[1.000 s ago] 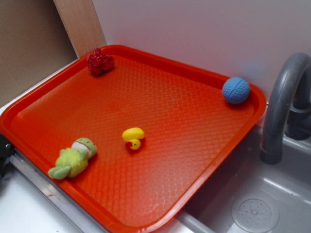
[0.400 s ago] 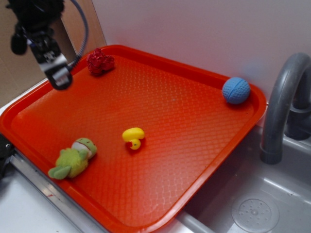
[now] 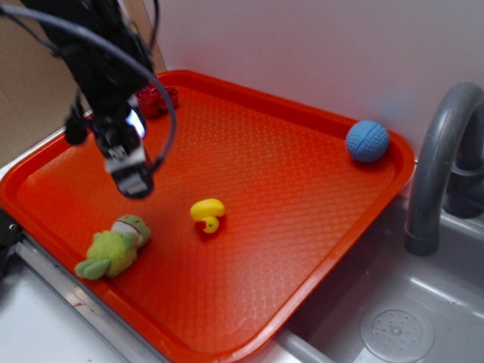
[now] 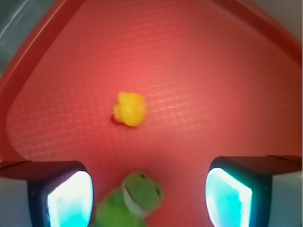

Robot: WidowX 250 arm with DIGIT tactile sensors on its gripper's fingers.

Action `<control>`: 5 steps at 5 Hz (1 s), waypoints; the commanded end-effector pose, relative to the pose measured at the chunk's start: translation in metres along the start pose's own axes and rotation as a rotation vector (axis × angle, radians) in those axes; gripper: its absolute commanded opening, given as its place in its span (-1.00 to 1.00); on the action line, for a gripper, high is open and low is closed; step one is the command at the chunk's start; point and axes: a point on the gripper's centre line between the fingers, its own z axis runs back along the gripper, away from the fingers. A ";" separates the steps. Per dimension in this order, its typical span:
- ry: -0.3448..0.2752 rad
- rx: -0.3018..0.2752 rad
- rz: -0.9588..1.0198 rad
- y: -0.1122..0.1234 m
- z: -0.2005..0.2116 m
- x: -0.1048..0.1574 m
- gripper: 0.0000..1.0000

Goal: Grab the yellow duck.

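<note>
Claw (image 3: 130, 178) hangs at left of the exterior frame, above the red tray (image 3: 318, 249), blurred. Wrist view: its two pads (image 4: 71, 198) stand wide apart at the bottom corners, holding nothing. Green plush frog (image 4: 132, 201) sits between them at bottom centre; in the exterior view it lies lower left (image 3: 113, 248), below the claw. Yellow duck (image 3: 208, 213) rests on the tray just right of the claw, near frame centre; in the wrist view, mid-frame beyond the frog. Red crumpled object (image 3: 160, 98) upper left, partly behind the arm. Blue ball (image 3: 367, 141) at the tray's upper-right corner. Grey faucet (image 3: 439, 166) and sink at right.
</note>
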 end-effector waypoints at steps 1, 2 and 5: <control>-0.039 -0.056 -0.047 -0.010 -0.023 0.023 1.00; -0.005 -0.030 -0.086 -0.024 -0.032 0.022 1.00; 0.078 -0.008 -0.077 -0.028 -0.051 0.008 1.00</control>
